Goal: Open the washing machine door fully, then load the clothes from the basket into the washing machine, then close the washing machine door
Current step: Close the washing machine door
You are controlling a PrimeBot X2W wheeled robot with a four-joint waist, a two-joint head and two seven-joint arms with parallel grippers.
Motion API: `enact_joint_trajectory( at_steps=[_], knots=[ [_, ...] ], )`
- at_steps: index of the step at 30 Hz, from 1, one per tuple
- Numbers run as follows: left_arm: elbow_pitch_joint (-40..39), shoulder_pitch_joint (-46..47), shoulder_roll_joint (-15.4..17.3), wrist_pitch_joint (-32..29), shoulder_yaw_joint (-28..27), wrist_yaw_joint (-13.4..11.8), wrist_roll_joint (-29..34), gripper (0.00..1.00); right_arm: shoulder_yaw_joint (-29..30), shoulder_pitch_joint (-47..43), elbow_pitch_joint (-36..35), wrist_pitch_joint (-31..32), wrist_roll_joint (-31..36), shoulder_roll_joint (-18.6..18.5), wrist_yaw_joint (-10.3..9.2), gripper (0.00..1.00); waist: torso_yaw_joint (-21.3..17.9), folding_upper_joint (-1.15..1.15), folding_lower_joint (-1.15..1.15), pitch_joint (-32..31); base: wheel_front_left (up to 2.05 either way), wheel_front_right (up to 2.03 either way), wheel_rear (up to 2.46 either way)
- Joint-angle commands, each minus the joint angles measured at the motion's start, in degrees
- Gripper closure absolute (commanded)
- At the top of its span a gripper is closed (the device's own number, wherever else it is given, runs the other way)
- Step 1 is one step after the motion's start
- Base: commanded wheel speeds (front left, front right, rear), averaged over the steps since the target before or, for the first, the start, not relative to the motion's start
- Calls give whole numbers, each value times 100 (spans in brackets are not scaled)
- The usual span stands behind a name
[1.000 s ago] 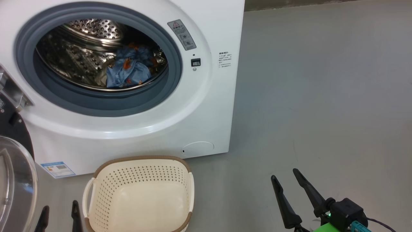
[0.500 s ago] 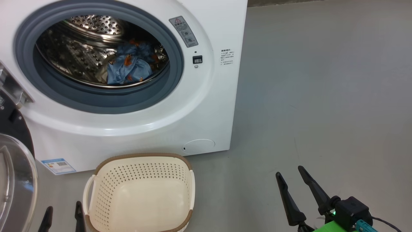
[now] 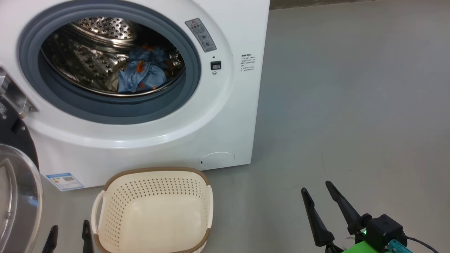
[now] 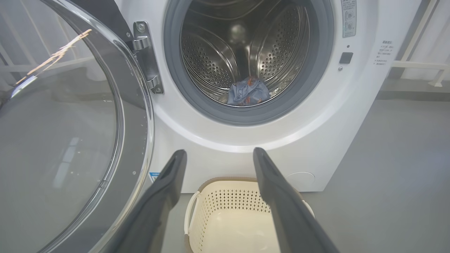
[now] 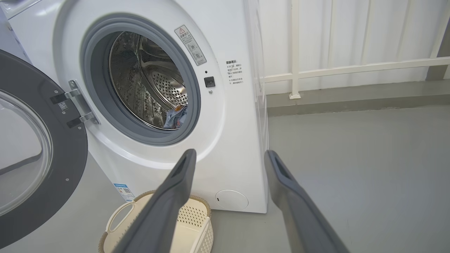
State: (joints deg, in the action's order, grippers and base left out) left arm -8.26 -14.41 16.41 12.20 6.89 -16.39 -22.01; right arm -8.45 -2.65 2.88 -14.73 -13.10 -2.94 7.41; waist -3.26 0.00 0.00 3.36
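Observation:
The white washing machine (image 3: 225, 116) stands with its door (image 3: 14, 189) swung wide open at the left; the door (image 4: 59, 140) and its black ring (image 5: 66, 165) also show in both wrist views. Light blue clothes (image 3: 140, 75) with orange prints lie inside the steel drum, seen too as clothes (image 4: 248, 92) and clothes (image 5: 177, 117). The cream basket (image 3: 154, 211) sits on the floor before the machine with nothing in it. My left gripper (image 3: 69, 228) is open beside the basket's left handle. My right gripper (image 3: 316, 188) is open over bare floor at the lower right.
Grey floor (image 3: 351, 105) stretches to the right of the machine. A white railing (image 5: 351, 66) and pale wall stand behind it. The open door takes up the room left of the basket.
The head camera shifted slightly, so the whole picture moved a little. The grippers, basket and clothes keep their places relative to each other.

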Motion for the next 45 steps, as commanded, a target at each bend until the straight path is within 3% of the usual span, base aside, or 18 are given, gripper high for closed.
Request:
enact_joint_trajectory(
  at_steps=[1,20,45],
  knots=[
    [-92,164,90,71,-198,-12,-5,0,-125,65,-119,-27,51,6,8,0,2,0,0,-16,-93,93,0],
    [-42,258,66,151,-167,-76,71,0,-123,50,-123,-27,68,6,8,0,39,0,0,-26,-153,153,0],
    [51,319,-46,243,-124,-2,33,0,-100,62,-138,-27,83,6,8,0,221,0,0,-27,-12,12,0]
  ],
)
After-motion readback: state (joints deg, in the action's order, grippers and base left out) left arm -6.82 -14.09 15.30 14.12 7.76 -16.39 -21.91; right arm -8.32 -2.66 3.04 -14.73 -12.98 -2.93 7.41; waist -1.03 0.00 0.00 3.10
